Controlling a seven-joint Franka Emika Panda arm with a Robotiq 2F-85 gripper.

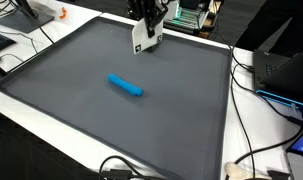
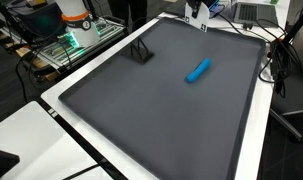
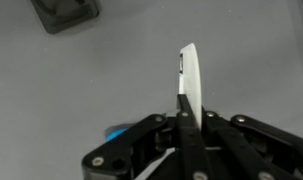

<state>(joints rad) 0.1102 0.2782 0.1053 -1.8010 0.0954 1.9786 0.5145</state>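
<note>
Over the mat [image 1: 71, 95], tool [image 3: 187, 112] pinches card [image 3: 191, 72] (white).

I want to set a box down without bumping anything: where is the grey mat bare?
Most of the grey mat is bare: the wide stretch from the blue cylinder to the edge opposite the hand, and the strips either side of the cylinder. Crowded: the hand's edge, where it grips a white piece, and around the small black stand.

the mat [image 1: 71, 75] was plain dark grey, edged by a white table [image 1: 41, 118]. mid-frame, the cylinder [image 1: 125, 86] showed bright blue. the gripper [image 3: 187, 112] was black, its strip [image 3: 190, 75] white.
</note>
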